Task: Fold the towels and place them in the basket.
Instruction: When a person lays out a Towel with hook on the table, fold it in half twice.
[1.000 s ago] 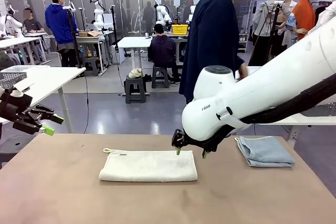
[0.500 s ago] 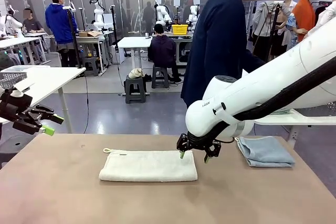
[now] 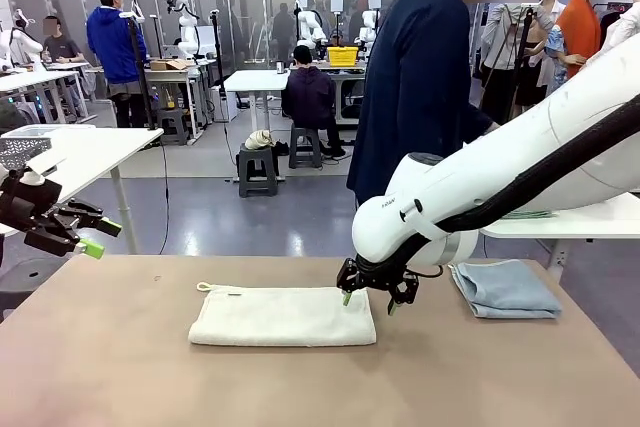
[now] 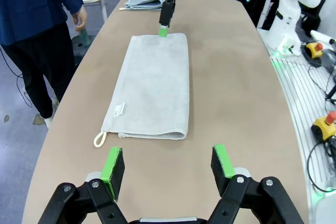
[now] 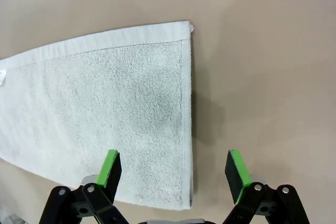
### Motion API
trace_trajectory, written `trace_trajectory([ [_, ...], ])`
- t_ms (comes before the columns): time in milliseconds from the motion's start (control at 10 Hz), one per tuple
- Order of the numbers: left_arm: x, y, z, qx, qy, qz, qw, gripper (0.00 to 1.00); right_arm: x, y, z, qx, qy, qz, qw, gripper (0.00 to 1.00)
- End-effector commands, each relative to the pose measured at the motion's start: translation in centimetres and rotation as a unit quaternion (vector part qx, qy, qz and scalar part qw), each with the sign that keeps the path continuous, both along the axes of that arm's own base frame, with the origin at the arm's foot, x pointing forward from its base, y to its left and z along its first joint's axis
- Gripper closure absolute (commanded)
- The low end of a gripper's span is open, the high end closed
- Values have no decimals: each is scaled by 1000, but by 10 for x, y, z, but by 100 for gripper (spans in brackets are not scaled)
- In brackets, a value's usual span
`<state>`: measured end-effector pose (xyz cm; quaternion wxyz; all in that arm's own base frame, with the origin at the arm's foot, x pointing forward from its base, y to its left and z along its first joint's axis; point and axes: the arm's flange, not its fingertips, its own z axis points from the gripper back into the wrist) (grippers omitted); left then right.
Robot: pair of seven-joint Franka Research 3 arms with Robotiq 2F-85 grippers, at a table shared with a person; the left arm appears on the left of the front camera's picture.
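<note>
Cream-white towel (image 3: 283, 316), folded into a long terry strip with a small loop (image 3: 204, 287) at its upper-left corner, lies flat at centre frame on the bench (image 3: 120, 367), long axis left to right. Right gripper (image 3: 372, 297), fingers spread, hangs over its right end. Pale blue-grey towel (image 3: 503, 288), folded, lies at right. Left gripper (image 3: 90, 237), fingers spread, at left edge.

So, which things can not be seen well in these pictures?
- Front view: the right gripper has its fingers at the cream-white towel; whether a pad touches the cloth is too small to tell.
- Right wrist view: the towel's left end is cut off by the picture edge.
- Left wrist view: the blue-grey towel is partly hidden behind the right arm.
- Front view: the left arm is cut off by the left edge.
</note>
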<state>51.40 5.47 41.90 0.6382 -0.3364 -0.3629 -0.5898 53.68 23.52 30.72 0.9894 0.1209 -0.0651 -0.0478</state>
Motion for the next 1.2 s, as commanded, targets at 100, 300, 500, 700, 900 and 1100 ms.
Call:
trace_trajectory([
  [100, -1, 0, 1, 2, -2, -4, 1000, 15, 10, 4, -10, 13, -3, 10, 1000, 0],
  [300, -1, 0, 1, 2, -2, -4, 1000, 15, 12, 6, -16, 21, -2, 18, 1000, 0],
  [500, -1, 0, 1, 2, -2, -4, 1000, 15, 13, 8, -19, 26, 7, 16, 1000, 16],
  [700, -1, 0, 1, 2, -2, -4, 1000, 15, 14, 8, -22, 21, 7, 14, 1000, 19],
  [900, -1, 0, 1, 2, -2, -4, 1000, 15, 14, 9, -23, 14, 7, 11, 1000, 19],
  [1100, -1, 0, 1, 2, -2, -4, 1000, 15, 14, 9, -23, 13, 10, 10, 1000, 38],
])
